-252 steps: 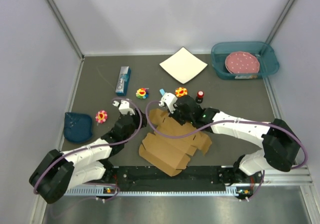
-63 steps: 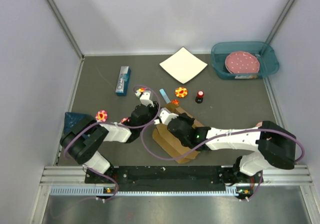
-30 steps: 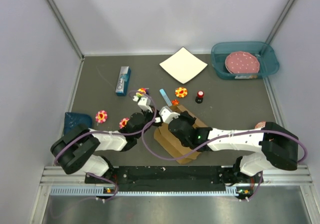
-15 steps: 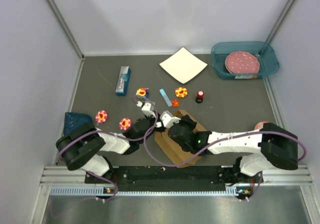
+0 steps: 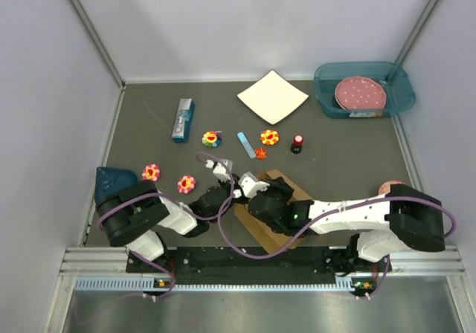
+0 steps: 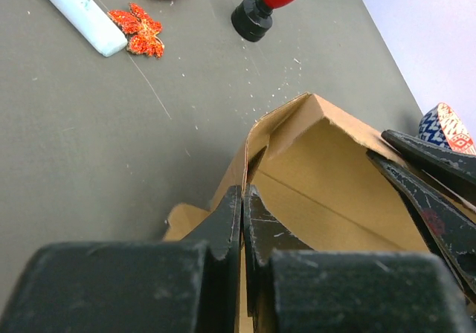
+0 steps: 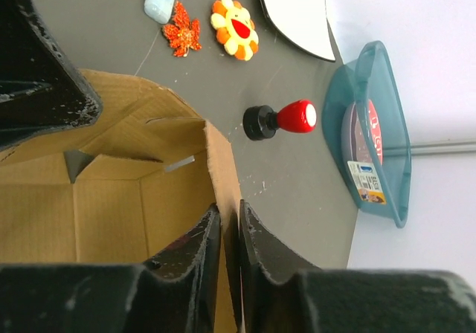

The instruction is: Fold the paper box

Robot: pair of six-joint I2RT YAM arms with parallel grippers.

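while the left gripper (image 6: 242, 195) clamps its jaws on the paper box (image 6: 335, 177), the right gripper (image 7: 227, 212) pinches another wall between its jaws.

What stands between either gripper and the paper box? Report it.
Nothing visible. The left gripper pinches one wall of the paper box; the right gripper has another wall between its jaws. The red stamp sits apart, beyond the box.

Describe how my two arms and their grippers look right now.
The left arm and right arm have white links, black joints and looping purple cables. The left gripper and right gripper carry scuffed, tapered black fingers.
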